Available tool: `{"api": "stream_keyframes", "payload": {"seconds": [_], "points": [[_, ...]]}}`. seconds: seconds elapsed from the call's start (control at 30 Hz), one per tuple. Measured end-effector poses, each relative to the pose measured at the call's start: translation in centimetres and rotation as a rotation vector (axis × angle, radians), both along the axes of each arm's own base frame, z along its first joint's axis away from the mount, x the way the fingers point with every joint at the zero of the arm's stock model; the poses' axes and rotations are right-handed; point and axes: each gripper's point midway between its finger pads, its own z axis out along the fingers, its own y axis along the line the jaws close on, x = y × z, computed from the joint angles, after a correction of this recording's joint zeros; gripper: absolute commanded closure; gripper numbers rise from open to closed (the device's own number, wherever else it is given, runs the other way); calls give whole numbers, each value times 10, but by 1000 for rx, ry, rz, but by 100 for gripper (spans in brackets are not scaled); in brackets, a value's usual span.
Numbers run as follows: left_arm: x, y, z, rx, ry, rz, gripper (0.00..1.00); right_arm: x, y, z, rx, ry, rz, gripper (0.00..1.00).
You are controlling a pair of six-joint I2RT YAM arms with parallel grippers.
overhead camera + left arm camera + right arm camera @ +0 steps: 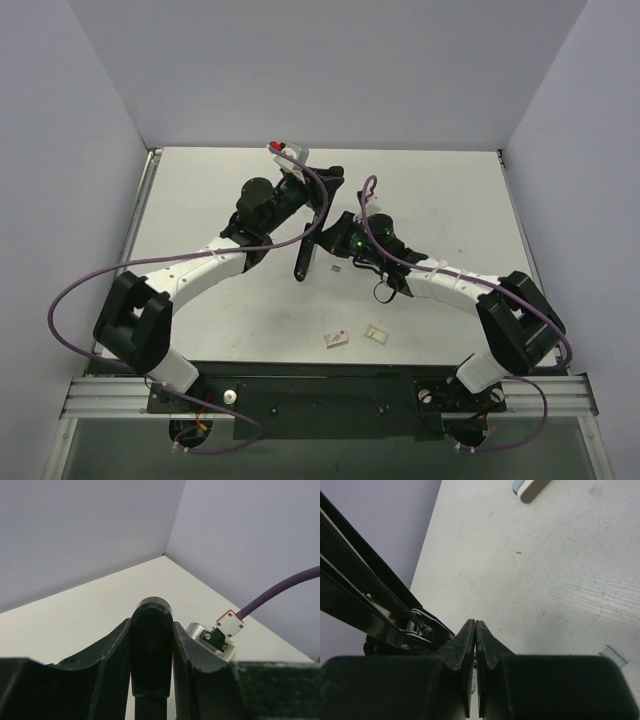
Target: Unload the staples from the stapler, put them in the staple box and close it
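1. The left jaws are part-way apart and squeeze the black stapler point(304, 255), which stands tilted over the middle of the desk point(200, 200).
2. The right jaws are pressed tight together, just beside it.

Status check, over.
Left gripper clamped on stapler's black bar. Right gripper shut, empty, beside it. Blue piece loose on table. Nothing blocking.

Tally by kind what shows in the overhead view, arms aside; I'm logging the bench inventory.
Black stapler: 1
White squarish scraps: 2
Small pale bit: 1
Total: 4
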Motion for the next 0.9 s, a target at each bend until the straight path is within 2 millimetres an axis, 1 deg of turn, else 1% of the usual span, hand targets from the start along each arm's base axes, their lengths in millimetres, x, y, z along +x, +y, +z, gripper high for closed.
{"api": "stream_keyframes", "payload": {"seconds": [0.1,0.2,0.43,0.5,0.63,0.77,0.9], "points": [[-15,6,24,-37,-24,-13,100,-4,-6,23,9,-47,-6,100],[-31,14,43,-77,-38,-30,100,-8,-13,40,3,-84,-18,100],[-66,28,67,-138,-35,-72,100,-33,-25,76,-37,-163,-17,100],[-76,33,73,-146,-35,-80,100,-39,-29,81,-51,-178,-18,100],[-94,42,88,-164,-47,-98,100,-51,-40,86,-107,-199,-23,100],[-112,53,102,-170,-67,-110,100,-65,-62,93,-170,-223,-43,100],[-128,65,109,-169,-83,-108,100,-82,-78,107,-196,-251,-52,100]]}}
